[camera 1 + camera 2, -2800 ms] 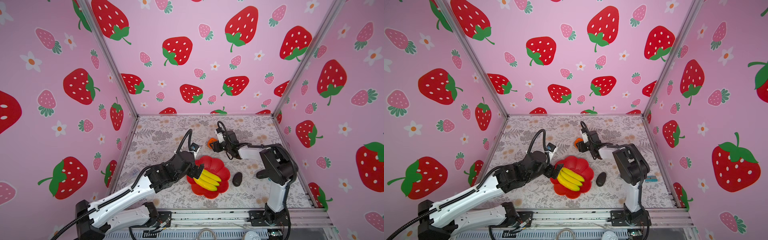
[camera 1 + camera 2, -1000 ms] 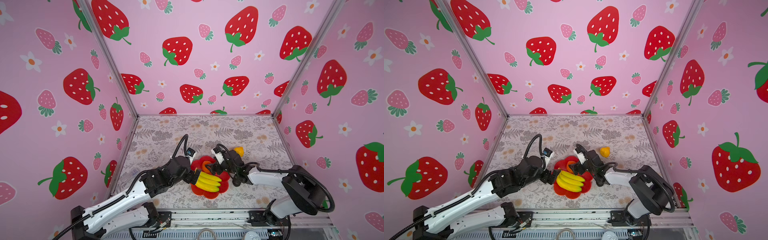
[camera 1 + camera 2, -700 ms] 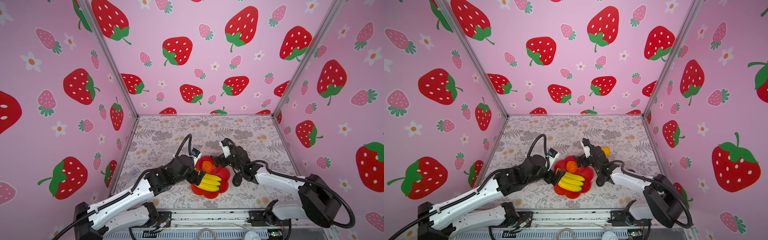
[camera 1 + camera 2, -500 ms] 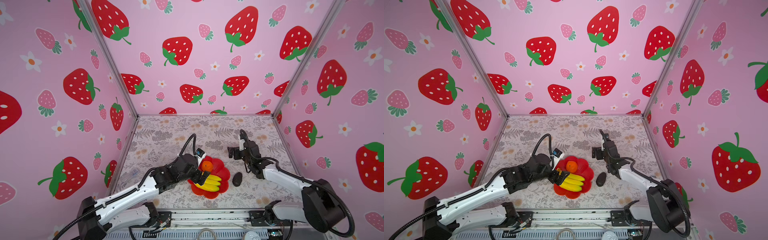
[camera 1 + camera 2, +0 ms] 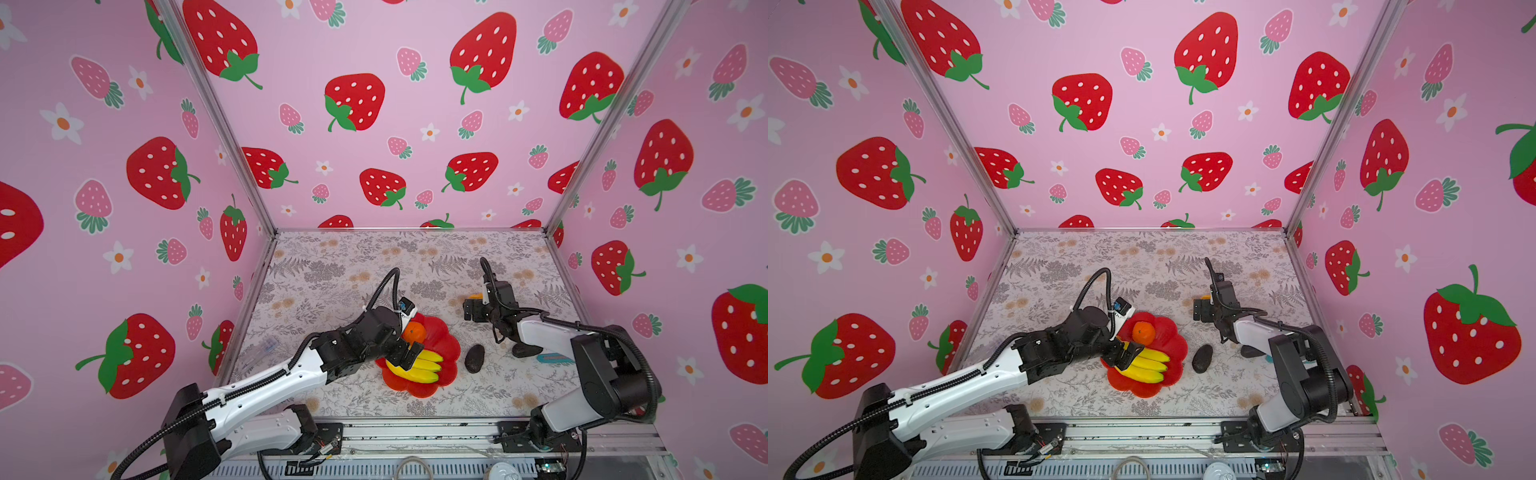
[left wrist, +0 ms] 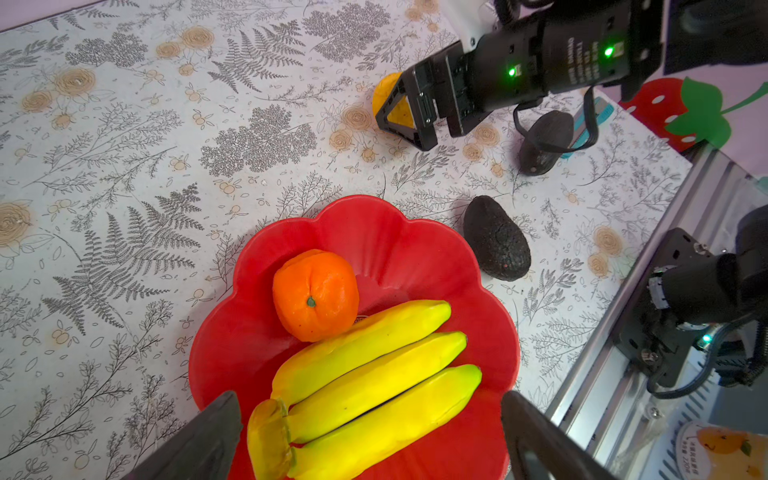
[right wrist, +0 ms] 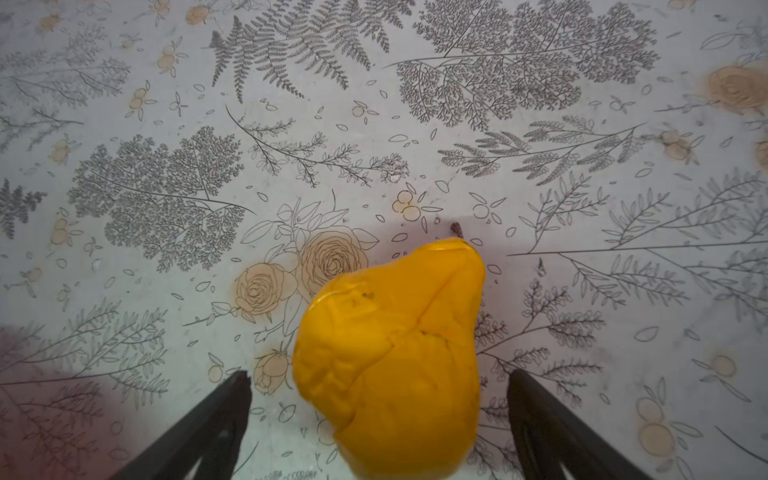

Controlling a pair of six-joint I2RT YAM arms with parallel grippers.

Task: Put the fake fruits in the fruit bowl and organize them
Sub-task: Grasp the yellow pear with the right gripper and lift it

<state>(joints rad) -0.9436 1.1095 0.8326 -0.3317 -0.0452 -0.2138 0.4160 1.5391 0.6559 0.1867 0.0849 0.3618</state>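
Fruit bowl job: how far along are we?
Done: bananas and orange lie in the bowl. In hand: the open right hand straddles the citrus on the table, not gripping it yet. Left: that citrus and two avocados, all on the table outside the bowl. The left hand hangs open over the bananas.

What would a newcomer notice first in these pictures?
The red flower-shaped bowl, front of centre, holds a banana bunch and an orange, vivid against the strawberry-print walls. Farther back to its right, the right end effector stands open around a bumpy yellow citrus.
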